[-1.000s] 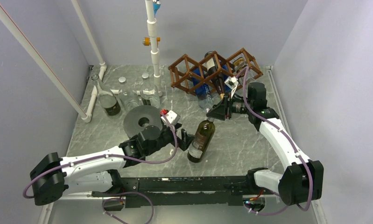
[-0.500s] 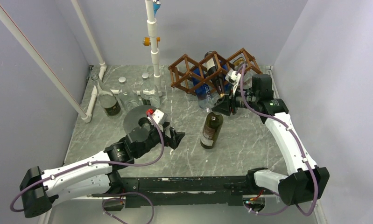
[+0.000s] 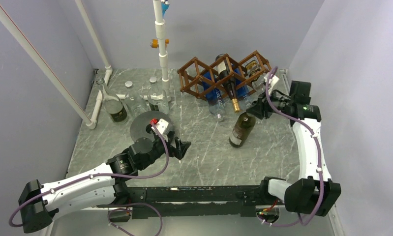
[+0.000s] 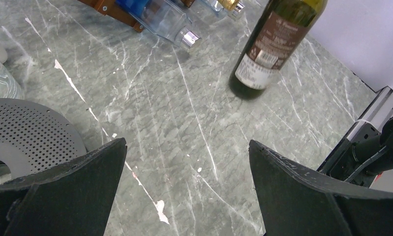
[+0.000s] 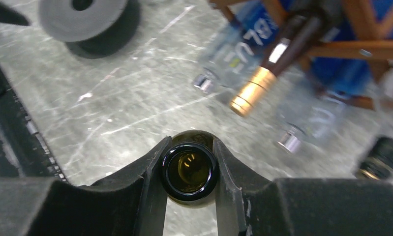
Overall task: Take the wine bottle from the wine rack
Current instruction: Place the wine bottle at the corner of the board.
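Note:
The brown wooden wine rack (image 3: 219, 73) stands at the back of the table, and part of it shows in the right wrist view (image 5: 366, 46). A dark wine bottle with a gold cap (image 3: 229, 88) lies in it, neck down toward the front (image 5: 256, 91). My right gripper (image 3: 256, 109) is shut on the neck of a second, green wine bottle (image 3: 242, 129) in front of the rack; its open mouth (image 5: 189, 171) sits between the fingers (image 5: 150, 182). That bottle hangs tilted, base at or near the table (image 4: 275, 42). My left gripper (image 3: 182, 147) is open and empty over bare table (image 4: 187, 145).
Clear and blue bottles (image 3: 211, 96) lie in and under the rack. A grey perforated disc (image 3: 147, 127) sits just behind the left gripper (image 4: 22, 128). Glass jars (image 3: 116, 105) and a white pipe stand (image 3: 162, 54) are at the back left. The right wall is close.
The right gripper has carried the green bottle to the right and back, toward the rack's front. The left gripper has drawn back to the left, away from the bottle.

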You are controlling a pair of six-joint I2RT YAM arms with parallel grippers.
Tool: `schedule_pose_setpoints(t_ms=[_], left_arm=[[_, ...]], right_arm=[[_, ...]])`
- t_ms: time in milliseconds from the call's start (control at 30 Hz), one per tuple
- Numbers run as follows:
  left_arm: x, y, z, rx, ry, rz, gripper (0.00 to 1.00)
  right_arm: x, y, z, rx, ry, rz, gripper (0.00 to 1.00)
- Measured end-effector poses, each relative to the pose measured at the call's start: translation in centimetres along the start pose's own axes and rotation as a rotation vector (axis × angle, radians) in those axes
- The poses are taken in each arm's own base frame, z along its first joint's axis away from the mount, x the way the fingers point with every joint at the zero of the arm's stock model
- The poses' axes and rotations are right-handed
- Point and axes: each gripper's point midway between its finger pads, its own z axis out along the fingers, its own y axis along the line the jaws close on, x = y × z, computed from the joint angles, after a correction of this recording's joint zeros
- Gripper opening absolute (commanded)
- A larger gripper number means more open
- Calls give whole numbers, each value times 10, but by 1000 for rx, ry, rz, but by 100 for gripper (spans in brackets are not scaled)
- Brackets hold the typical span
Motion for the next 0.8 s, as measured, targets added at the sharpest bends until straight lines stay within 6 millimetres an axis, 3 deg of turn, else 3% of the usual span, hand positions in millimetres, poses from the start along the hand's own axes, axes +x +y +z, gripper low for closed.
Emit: schedule_pose_setpoints(t_ms=[200, 433, 800], left_arm=[[3, 2, -4, 0, -5, -8, 99], [9, 5, -4, -6, 4, -6, 100], [10, 7, -4, -14, 5, -6, 99]], right_arm=[[5, -55, -45, 208, -35, 31, 0], [-9, -114, -87, 372, -73, 35, 0], [-6, -190, -93, 472, -70, 90, 0]])
